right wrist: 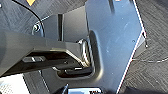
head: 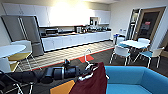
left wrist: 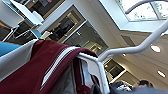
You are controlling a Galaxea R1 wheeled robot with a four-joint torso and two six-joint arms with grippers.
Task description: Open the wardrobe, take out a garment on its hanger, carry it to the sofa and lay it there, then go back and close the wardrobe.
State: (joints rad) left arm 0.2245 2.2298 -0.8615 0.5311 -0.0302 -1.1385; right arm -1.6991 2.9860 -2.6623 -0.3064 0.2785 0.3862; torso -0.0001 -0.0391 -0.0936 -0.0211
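Note:
My left arm reaches in from the left, and my left gripper (head: 83, 73) is shut on the white hanger (head: 86, 57), whose hook rises above it. The dark red garment (head: 91, 82) hangs from the hanger, just off the left end of the bright blue sofa (head: 132, 77). In the left wrist view the hanger (left wrist: 130, 50) runs across close up. There the garment (left wrist: 37, 67) shows a white stripe and a white sleeve, with a patch of the sofa (left wrist: 5, 47) beside it. The right wrist view shows robot parts over dark carpet.
A white table (head: 135, 44) with white and teal chairs stands beyond the sofa. A round white table (head: 10, 50) with a yellow chair is at left. Kitchen counters (head: 75, 40) and a steel fridge (head: 25, 30) line the far wall. An orange panel (head: 62, 88) lies low beside the garment.

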